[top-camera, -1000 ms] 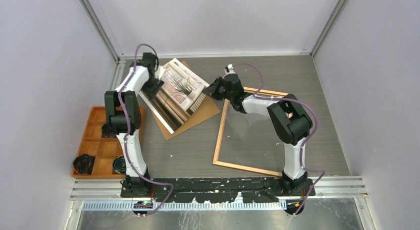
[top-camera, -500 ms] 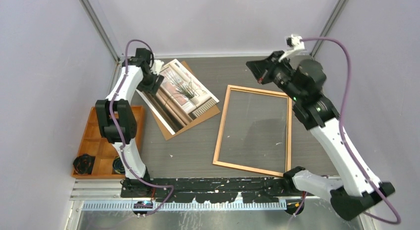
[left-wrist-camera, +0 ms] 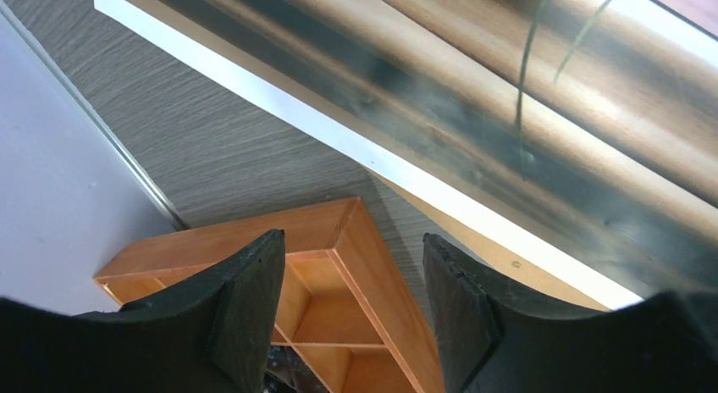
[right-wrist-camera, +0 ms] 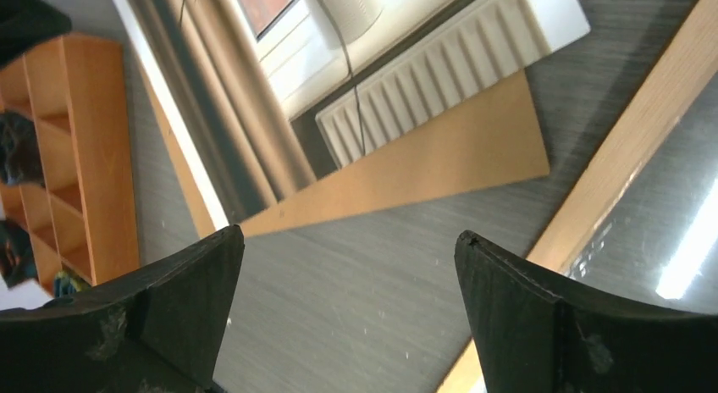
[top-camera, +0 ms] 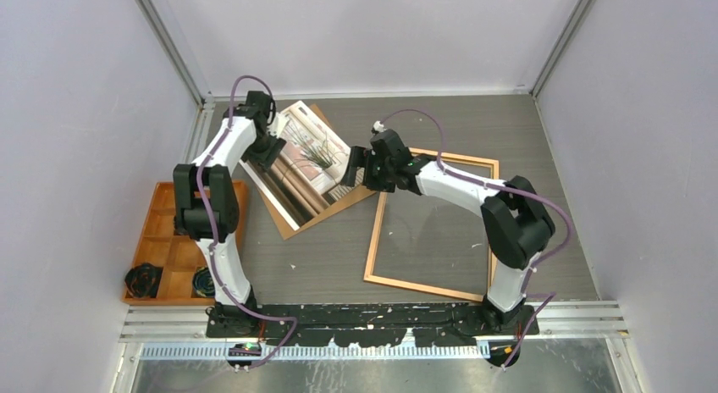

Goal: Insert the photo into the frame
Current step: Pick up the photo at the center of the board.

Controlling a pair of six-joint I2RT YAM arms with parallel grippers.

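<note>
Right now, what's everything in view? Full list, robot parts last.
photo: 1, beige-brown window scene, far left of the table, lying on the backing board
backing board: 1, brown, under the photo, corner poking out toward the frame
frame: 1, orange-brown wood, flat on the table right of centre, no photo in it
tray: 1, orange, compartmented, near left
coiled items: 3, black, two in the tray's nearest compartments, one further back
table: 1, grey wood-grain
left gripper: 1, black, open, at the photo's far-left edge
right gripper: 1, black, open, above the table between backing board and frame
</note>
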